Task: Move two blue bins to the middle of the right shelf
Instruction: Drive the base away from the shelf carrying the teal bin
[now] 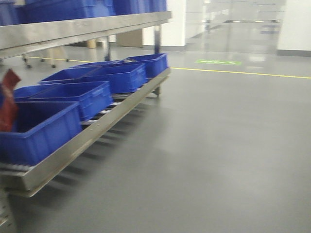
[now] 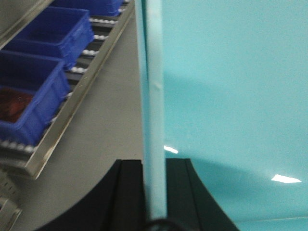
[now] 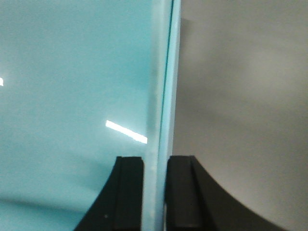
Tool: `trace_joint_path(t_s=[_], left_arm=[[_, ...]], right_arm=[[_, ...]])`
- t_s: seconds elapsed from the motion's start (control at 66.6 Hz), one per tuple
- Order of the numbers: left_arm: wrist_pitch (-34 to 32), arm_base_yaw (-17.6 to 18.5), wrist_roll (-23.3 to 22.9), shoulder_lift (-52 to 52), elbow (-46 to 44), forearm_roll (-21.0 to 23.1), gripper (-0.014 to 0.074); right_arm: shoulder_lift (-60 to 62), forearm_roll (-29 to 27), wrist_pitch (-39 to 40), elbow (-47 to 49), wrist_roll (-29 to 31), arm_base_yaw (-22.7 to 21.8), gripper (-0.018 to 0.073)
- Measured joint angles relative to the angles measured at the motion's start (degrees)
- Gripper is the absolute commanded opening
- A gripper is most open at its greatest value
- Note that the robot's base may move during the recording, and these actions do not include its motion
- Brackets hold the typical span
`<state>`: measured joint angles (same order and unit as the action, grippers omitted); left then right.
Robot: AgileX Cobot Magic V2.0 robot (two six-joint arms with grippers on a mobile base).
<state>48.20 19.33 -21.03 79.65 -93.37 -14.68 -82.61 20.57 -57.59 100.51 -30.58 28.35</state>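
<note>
Two hands at work, and only the wrist cameras catch them. The left hand (image 2: pixel 154 168) has its black fingers (image 2: pixel 130 192) pressed onto a thin upright wall of a teal bin (image 2: pixel 231 96), pinching it. The rest of that bin fills the right of the picture and runs off frame, so its full shape can't be read. The right hand (image 3: pixel 155 166) pinches a teal wall too, with glossy teal and light streaks to its left and grey floor (image 3: pixel 240 96) to its right. Whether both grip one and the same bin, I can't tell.

The front view is soft and smeared. Blue bins (image 1: pixel 73 97) line up on the lower desk (image 1: pixel 97 127), a slanted metal roller rack at the left. The nearest bin (image 1: pixel 41 128) is cut by the left edge and has something red (image 1: pixel 8 99) sticking up out of it, too blurred to name. More sit on the upper desk (image 1: pixel 82 26), their tops cropped. They're deep blue, open-topped and rectangular with rimmed edges, packed close in a row.

Right of the lower desk's metal front rail, the floor lies wide open. It runs out to a yellow line (image 1: pixel 243 73) and a green floor mark (image 1: pixel 218 62) before glass doors (image 1: pixel 233 24).
</note>
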Motion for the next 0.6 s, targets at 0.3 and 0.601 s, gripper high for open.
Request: trace_joint_path(t_s=[0.3,0.601], left_arm=[[-0.14,0.0,0.0,0.0,0.0,0.0,-0.0111],[-0.14,0.0,0.0,0.0,0.0,0.0,-0.0111]], right_arm=[[0.0,0.0,0.0,0.0,0.0,0.0,-0.0167],[0.0,0.0,-0.12,0.0,0.0,0.0,-0.0167]])
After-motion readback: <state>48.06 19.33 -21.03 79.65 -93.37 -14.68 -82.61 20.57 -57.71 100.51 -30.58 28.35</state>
